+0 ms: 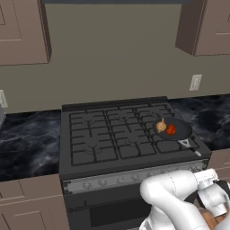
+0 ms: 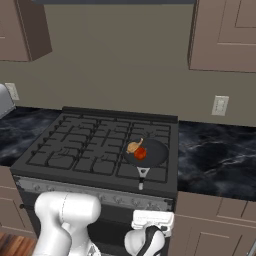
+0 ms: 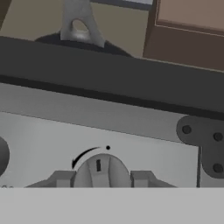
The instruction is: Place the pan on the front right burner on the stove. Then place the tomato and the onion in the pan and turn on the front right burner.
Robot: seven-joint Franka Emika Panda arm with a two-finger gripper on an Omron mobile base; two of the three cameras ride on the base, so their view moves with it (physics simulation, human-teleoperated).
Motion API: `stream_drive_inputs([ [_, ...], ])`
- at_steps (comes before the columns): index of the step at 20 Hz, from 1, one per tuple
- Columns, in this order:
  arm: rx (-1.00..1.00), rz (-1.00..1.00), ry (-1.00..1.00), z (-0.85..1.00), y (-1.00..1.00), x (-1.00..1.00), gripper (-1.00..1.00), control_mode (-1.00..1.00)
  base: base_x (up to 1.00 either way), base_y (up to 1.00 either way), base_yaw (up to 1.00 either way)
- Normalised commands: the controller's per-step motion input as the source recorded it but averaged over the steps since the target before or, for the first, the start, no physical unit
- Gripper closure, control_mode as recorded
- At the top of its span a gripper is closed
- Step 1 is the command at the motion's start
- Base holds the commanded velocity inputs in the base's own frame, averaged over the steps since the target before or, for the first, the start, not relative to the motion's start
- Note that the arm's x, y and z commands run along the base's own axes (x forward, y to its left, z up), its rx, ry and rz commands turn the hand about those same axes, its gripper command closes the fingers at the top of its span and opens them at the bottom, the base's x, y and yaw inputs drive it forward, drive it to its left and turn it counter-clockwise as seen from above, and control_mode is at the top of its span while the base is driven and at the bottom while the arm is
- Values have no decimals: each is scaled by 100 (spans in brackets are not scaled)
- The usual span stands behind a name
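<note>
On the stove (image 1: 108, 134), the pan (image 2: 146, 153) already sits on the front right burner (image 1: 173, 134) with the tomato (image 2: 141, 154) and onion (image 2: 133, 146) inside. Only lighting remains: the gripper (image 3: 102, 178) has its partly open jaws set either side of a knob (image 3: 101, 171), and I can't tell whether they grip it.

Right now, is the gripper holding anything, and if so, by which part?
The gripper has its jaws on either side of a stove knob, gripping the round knob body. The tomato and onion lie in the pan.
</note>
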Motion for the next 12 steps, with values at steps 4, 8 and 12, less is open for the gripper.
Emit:
stream_drive_inputs([
  [4, -17, 0, 0, -4, -7, 0, 100, -100, 0, 0, 0],
  [8, -17, -1, 0, -4, -7, 0, 100, -100, 0, 0, 0],
  [12, -21, -2, 0, -15, -5, 0, 100, -100, 0, 0, 0],
])
